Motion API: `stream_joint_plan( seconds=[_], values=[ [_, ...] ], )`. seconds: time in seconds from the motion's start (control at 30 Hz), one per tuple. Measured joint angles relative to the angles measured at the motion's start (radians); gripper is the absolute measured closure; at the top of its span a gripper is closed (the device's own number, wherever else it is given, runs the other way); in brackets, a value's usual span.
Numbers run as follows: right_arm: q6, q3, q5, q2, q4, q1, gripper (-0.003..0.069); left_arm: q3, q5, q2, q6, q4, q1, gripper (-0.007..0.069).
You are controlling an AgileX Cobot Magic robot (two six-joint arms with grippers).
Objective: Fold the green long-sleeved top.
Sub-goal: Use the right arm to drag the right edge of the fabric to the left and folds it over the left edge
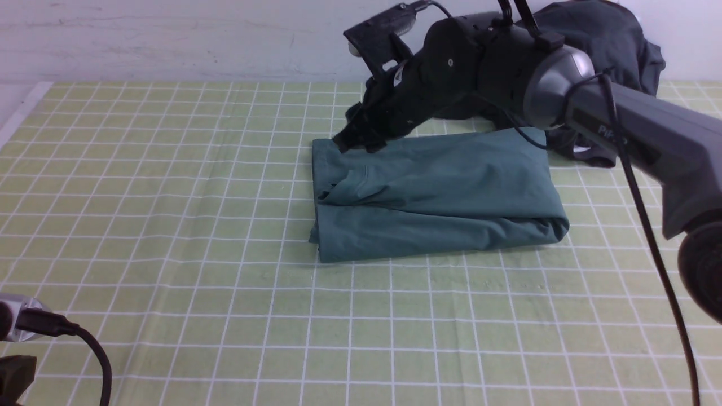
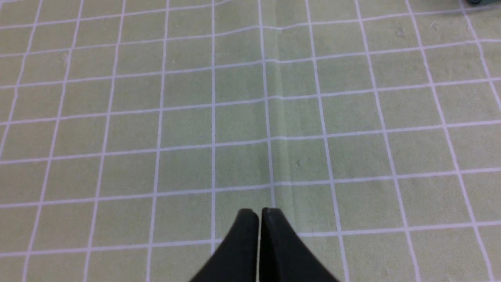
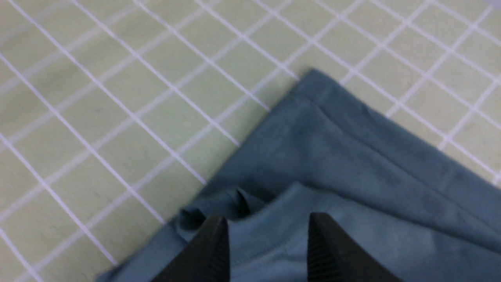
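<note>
Hanging well above the far left corner of the green long-sleeved top (image 1: 440, 192), the right end effector (image 1: 355, 145) has its two jaws apart, and nothing is pinched between them (in the right wrist view the cloth lies loose under the gap). From that spot, the rest of the top lies toward the robot and off to its right. The top is folded into a fat block near the middle of the desk (image 1: 169, 197), and its long side runs from left to right across the desk. A soft fold edge and a small bunched bit sit below the jaws, at the left end of the block. The tips do not touch the cloth but sit well above it. The left end effector (image 2: 258, 213) is closed tight on nothing and looks down at bare desk, well apart from the top. So the right arm is the nearer one by far. I think the folding is nearly done, and any last tidy of that corner would be the right arm's job. A heap of dark grey clothes (image 1: 609, 39) lies just behind the top at the far right, and the arm should stay off it.
</note>
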Motion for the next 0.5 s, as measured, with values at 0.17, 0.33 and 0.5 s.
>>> stream_joint_plan(
  seconds=[0.17, 0.33, 0.5],
  values=[
    [0.039, 0.0, -0.085, 0.116, 0.015, -0.005, 0.0617, 0.0, -0.049, 0.0, 0.0, 0.003, 0.0, 0.0627],
    [0.031, 0.001, -0.214, 0.191, 0.137, 0.023, 0.0667, 0.0, -0.058, 0.0, 0.0, 0.008, 0.0, 0.0627],
    [0.027, 0.002, -0.186, 0.151, 0.181, 0.04, 0.0639, 0.0, -0.056, 0.0, 0.0, 0.01, 0.0, 0.0627]
  ],
)
